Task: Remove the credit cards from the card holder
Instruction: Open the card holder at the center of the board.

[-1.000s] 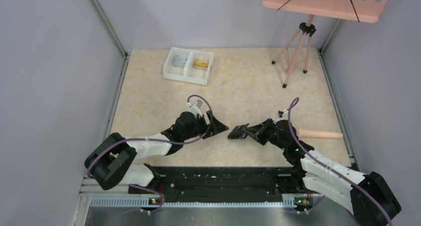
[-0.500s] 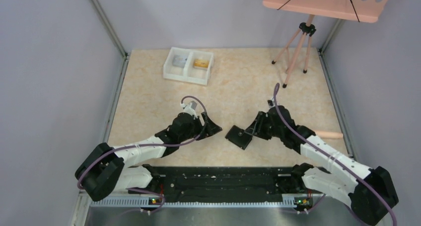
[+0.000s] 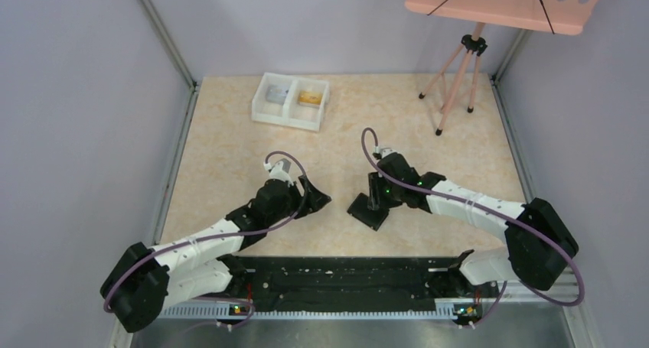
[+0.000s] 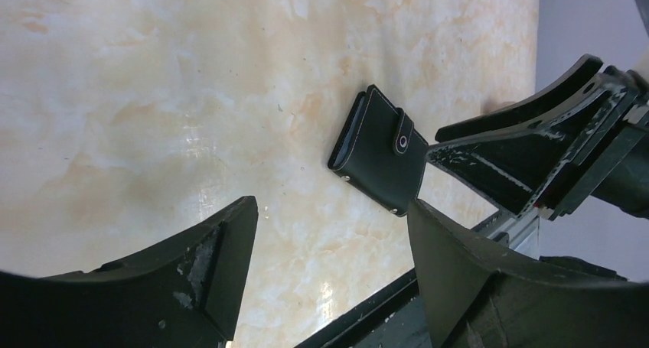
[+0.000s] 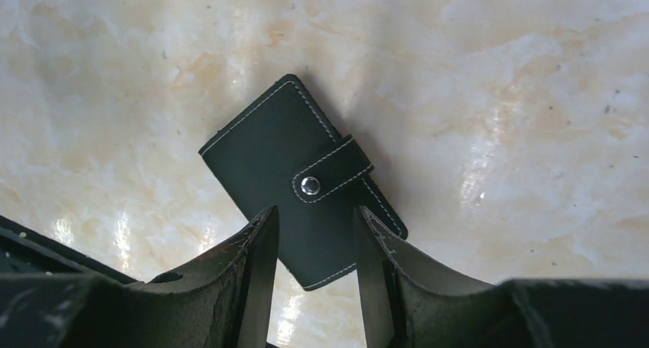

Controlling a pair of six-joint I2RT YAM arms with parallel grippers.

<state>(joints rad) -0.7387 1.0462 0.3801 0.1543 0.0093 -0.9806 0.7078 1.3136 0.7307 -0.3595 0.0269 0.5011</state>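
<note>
**Claw state.** The right claw [image 5: 315,214] stands partly open and holds nothing. Its two fingers point down over the card holder [image 5: 275,157], one on each side of the snap strap [image 5: 331,172]. Whether the tips touch the cover cannot be told. The left claw [image 4: 333,206] is spread wide and empty, and hangs near the holder's left side, apart from it.

**Task item.** The card holder lies flat on the table [image 5: 497,73], shut, with the strap fastened. It sits near the middle of the table, between the two claws. No credit cards show at the holder.

**Handling.** Expect a light, thin item with a soft stitched cover and some stiffness from its contents.
- It lies flush, so you have little edge to get under.
- Take hold across the two long edges, or pin the body with one claw and lift the strap tab with the other.
- The cover looks smooth, so treat it as likely to slip.

**Surface.** The table is glossy beige marble pattern with glare, and the holder may slide if you push it sideways.

**Room.** Grey walls [image 3: 92,95] close in three sides. A white tray [image 3: 291,103] sits at the back, just left of centre, and a pink tripod stand [image 3: 459,80] far right, both well apart from the holder.
</note>
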